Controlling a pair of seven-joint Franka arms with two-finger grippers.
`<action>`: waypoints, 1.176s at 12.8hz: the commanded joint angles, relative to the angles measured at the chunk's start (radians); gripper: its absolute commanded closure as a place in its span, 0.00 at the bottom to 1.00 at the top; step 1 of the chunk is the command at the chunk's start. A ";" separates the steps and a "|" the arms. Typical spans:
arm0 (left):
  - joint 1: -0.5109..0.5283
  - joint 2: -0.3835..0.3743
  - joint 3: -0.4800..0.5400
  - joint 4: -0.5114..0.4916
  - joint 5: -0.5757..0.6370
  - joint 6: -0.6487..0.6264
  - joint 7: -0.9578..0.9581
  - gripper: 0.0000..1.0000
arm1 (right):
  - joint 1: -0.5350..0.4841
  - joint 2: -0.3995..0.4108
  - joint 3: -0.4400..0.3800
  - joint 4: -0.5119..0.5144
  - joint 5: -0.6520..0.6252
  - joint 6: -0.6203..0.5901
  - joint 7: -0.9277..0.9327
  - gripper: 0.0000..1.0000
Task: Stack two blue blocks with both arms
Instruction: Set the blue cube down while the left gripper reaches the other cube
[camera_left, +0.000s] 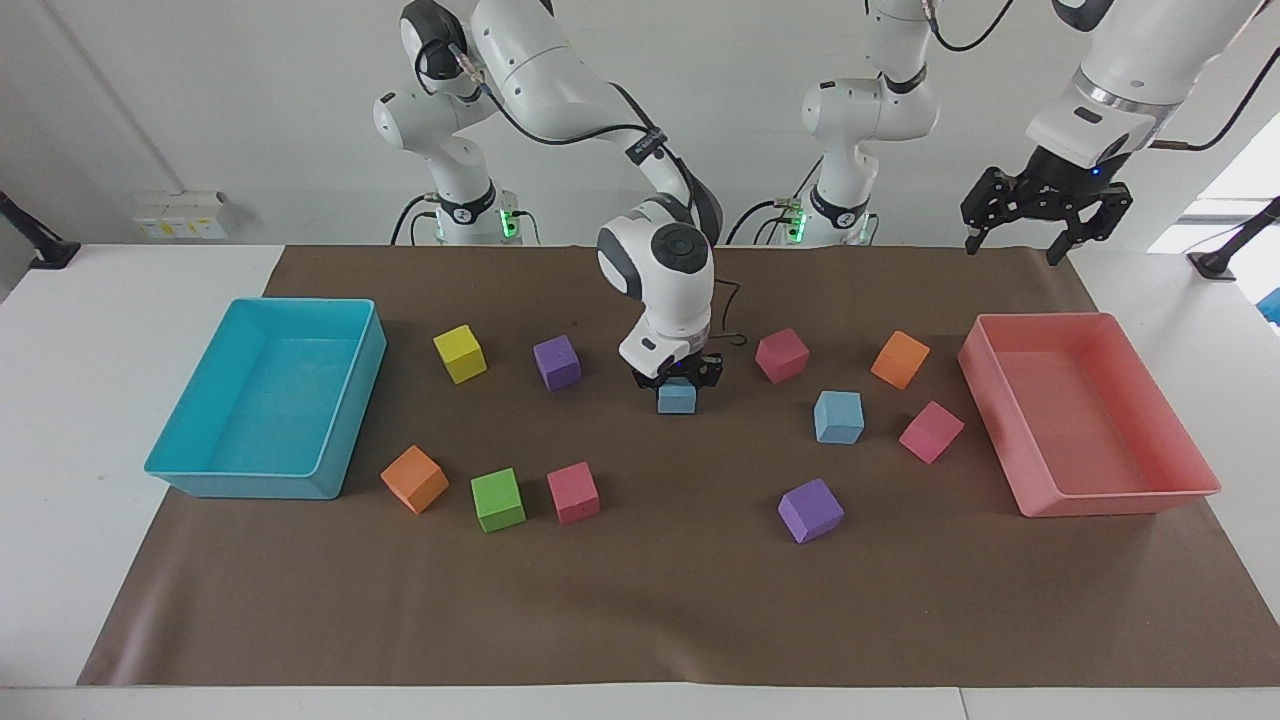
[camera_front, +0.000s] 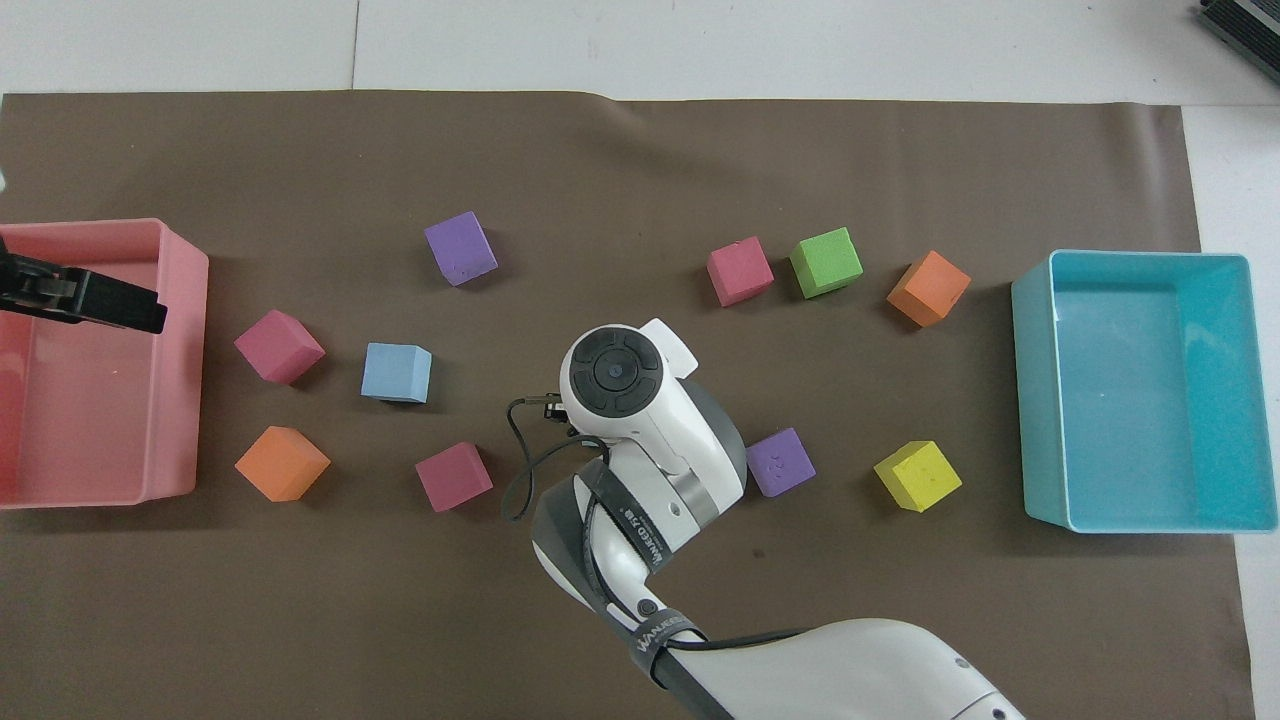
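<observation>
White bench under brown mat, white wall at 12 o'clock in facing view. Right claw clamped on blue block at mat centre; second blue block at its 3 o'clock, apart. Left claw spread wide, empty, over mat edge by pink tray.

You are looking at two glossy white arms with rounded, tube-like links and black bands at the joints. The right arm is wearing a dark strap with white lettering around its forearm, and a thin black cable is looping off its wrist; a round dark grey cap with a ringed centre is covering its last joint. Green lights are glowing at both bases. The left arm is showing a silver ring above its black gripper, with chunky angular fingers and a small blue light.
</observation>
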 joint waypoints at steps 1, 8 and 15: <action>-0.025 0.033 0.001 0.012 0.018 0.031 -0.033 0.00 | 0.004 -0.032 -0.001 -0.047 -0.025 0.024 0.029 1.00; -0.085 0.070 -0.001 -0.022 0.035 0.148 -0.088 0.00 | -0.004 -0.039 -0.001 -0.068 -0.042 0.033 0.032 0.52; -0.136 0.050 -0.003 -0.239 0.041 0.338 -0.136 0.00 | -0.005 -0.103 -0.006 -0.064 -0.058 0.020 0.028 0.00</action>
